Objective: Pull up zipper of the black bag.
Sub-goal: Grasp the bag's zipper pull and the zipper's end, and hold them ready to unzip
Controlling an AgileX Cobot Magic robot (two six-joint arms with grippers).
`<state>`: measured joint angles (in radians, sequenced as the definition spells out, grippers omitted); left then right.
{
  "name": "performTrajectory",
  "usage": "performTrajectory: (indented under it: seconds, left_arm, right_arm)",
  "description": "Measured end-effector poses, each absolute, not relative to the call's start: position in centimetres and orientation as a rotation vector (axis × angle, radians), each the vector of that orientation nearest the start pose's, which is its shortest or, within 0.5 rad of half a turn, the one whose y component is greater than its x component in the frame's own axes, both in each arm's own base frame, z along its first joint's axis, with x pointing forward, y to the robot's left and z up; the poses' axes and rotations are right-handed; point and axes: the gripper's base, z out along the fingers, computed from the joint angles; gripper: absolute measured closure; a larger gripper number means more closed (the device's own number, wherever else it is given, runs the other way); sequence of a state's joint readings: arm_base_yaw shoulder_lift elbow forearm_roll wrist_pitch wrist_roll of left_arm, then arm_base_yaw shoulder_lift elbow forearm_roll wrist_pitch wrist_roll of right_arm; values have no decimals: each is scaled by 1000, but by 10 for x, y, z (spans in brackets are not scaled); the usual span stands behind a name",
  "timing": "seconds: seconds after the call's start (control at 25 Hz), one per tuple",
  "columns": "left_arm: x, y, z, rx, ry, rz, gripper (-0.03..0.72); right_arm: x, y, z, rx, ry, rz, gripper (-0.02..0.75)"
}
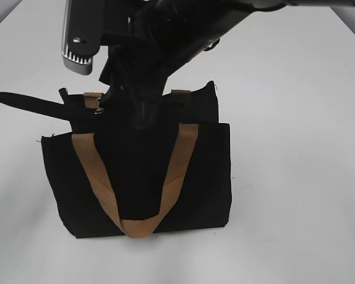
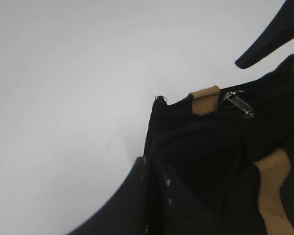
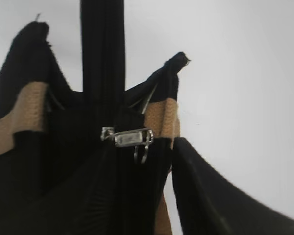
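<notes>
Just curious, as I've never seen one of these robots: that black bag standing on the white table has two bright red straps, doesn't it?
Not quite. The straps on the black bag are tan-brown, not red, as the exterior view shows. The bag does stand on the white table.

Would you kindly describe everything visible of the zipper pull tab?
The pull tab is a small silvery metal piece with a thin wire ring hanging from it. It lies roughly level on the black bag at its top edge, beside a tan strap. In the right wrist view no fingers touch it.
</notes>
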<state>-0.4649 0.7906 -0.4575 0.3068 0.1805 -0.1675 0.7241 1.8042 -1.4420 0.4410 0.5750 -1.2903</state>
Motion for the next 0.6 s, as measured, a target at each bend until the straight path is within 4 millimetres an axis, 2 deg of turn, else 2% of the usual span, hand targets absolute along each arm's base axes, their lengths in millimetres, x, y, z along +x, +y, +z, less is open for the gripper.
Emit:
performTrajectory:
  seconds: [0.24, 0.6]
  left_arm:
    - [146, -69, 277, 552, 1884, -171, 685]
    - [146, -69, 278, 552, 1879, -174, 685]
  right_arm:
    - [302, 292, 275, -1760, 1486, 134, 454]
    - [308, 296, 255, -1805, 1497, 114, 477]
